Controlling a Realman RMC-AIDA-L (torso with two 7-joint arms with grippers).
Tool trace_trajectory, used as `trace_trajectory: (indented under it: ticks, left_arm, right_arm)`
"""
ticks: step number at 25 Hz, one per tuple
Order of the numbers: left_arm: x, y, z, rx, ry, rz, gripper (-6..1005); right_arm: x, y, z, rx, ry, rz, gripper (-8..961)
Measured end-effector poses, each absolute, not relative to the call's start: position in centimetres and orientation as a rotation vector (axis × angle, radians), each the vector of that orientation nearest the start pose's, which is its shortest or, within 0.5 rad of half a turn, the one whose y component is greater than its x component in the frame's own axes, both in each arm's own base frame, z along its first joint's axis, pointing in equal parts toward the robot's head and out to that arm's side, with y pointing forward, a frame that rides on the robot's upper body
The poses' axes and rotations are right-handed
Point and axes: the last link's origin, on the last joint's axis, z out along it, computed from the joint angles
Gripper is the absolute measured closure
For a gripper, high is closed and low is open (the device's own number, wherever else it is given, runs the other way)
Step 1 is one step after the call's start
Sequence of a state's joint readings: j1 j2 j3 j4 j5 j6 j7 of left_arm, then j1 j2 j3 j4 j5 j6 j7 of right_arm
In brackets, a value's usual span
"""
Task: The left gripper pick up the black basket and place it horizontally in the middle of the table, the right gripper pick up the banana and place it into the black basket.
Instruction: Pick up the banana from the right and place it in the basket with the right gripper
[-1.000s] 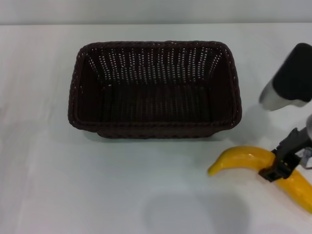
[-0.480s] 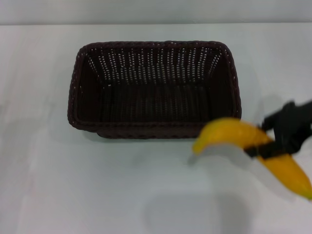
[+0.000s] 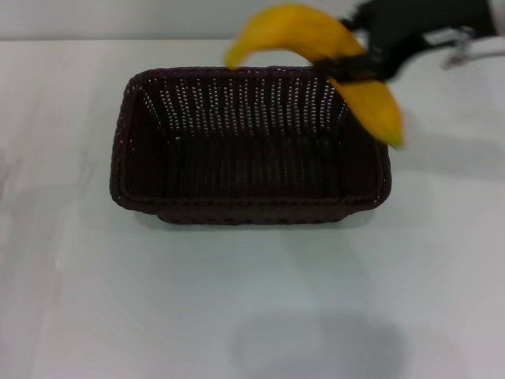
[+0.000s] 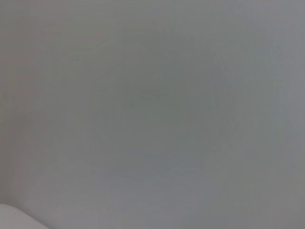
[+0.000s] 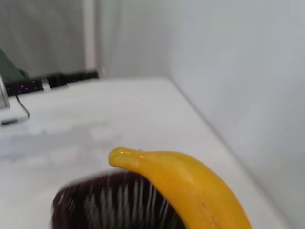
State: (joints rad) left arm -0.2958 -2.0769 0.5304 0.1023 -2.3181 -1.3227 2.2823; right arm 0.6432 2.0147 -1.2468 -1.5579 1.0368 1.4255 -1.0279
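The black basket (image 3: 251, 146) lies lengthwise across the middle of the white table (image 3: 237, 300), open side up and empty. My right gripper (image 3: 353, 66) is shut on the yellow banana (image 3: 304, 35) and holds it in the air above the basket's far right corner. The banana's one end points left over the far rim; the other end hangs down over the right side. In the right wrist view the banana (image 5: 186, 183) is close, with the basket (image 5: 109, 202) below it. My left gripper is out of the head view; the left wrist view shows only a plain grey surface.
The table's far edge meets a grey wall (image 3: 118, 20). In the right wrist view, my dark left gripper and a cable (image 5: 47, 81) show at the left.
My right gripper has lifted the banana off the table at the front right and carried it up and back, to above the basket's far right corner. The basket has not moved.
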Motion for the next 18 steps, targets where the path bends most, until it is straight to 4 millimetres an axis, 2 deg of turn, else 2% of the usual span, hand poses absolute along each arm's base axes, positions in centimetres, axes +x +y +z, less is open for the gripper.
trace_trajectory:
  ticks: [5, 12, 15, 18]
  left_arm:
    - [-39.2, 27.5, 4.7, -1.222, -0.953, -1.084, 142]
    - [-39.1, 27.8, 4.8, -1.220, -0.950, -1.088, 141]
    - [-39.1, 28.0, 4.7, -1.222, -0.952, -1.086, 141]
    - [-39.1, 28.0, 4.8, -1.223, -0.952, -1.085, 141]
  right_arm:
    - [6.5, 39.0, 2.3, -2.757, -0.134, 0.264, 458]
    - [7.5, 40.5, -2.0, -2.879, -0.091, 0.194, 458]
    - [7.6, 40.4, -2.3, -2.888, -0.095, 0.202, 397]
    - [7.6, 40.3, -1.2, -2.856, -0.068, 0.285, 337]
